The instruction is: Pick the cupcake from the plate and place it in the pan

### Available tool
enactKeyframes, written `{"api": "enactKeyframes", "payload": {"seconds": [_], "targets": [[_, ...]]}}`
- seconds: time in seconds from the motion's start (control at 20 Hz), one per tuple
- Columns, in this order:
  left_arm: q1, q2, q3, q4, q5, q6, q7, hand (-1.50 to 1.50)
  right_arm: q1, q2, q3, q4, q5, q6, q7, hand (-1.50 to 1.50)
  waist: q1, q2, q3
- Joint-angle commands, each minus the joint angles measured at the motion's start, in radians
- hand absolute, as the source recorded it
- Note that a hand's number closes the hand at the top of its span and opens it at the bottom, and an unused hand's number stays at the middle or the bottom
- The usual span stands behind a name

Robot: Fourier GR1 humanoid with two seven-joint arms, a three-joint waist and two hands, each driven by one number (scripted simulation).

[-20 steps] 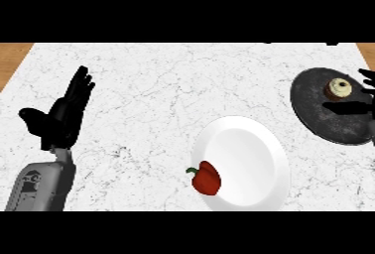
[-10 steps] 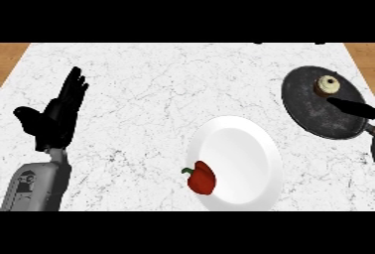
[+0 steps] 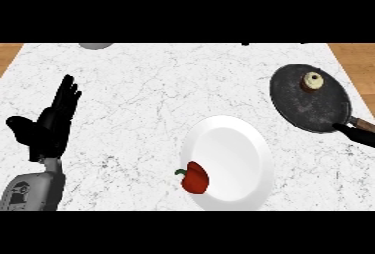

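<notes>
The cupcake (image 3: 313, 82) stands upright in the dark round pan (image 3: 304, 106) at the right of the counter, near the pan's far rim. The pan's handle (image 3: 356, 133) points toward the lower right edge. The white plate (image 3: 238, 149) lies in the middle foreground, left of the pan, and carries only a red bell pepper (image 3: 195, 177) at its near left rim. My left hand (image 3: 50, 130) is open at the left edge with fingers up, resting well away from plate and pan. My right hand shows only partly at the right edge of the head view.
A small grey object (image 3: 96, 45) peeks in at the counter's far edge, upper left. Wooden floor shows beyond the counter's corners at top left and top right.
My right hand, which lay over the pan a second ago, has pulled back mostly out of view to the right. The cupcake stays in the pan. The left hand has barely moved.
</notes>
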Motion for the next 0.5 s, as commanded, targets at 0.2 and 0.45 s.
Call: {"api": "enactKeyframes", "payload": {"seconds": [0.2,0.45], "targets": [[0.026,0.006,0.011,-0.007,-0.013,0.016,-0.004,0.00,0.297,0.071,0.016,-0.475,-0.091,0.138,0.134,-1.50,-0.030,-0.005,-0.003],[0.042,0.011,0.013,-0.033,0.010,-0.011,0.004,0.00,0.527,0.212,0.057,-0.857,-0.126,0.169,0.282,-1.50,-0.006,0.003,-0.002]]}}
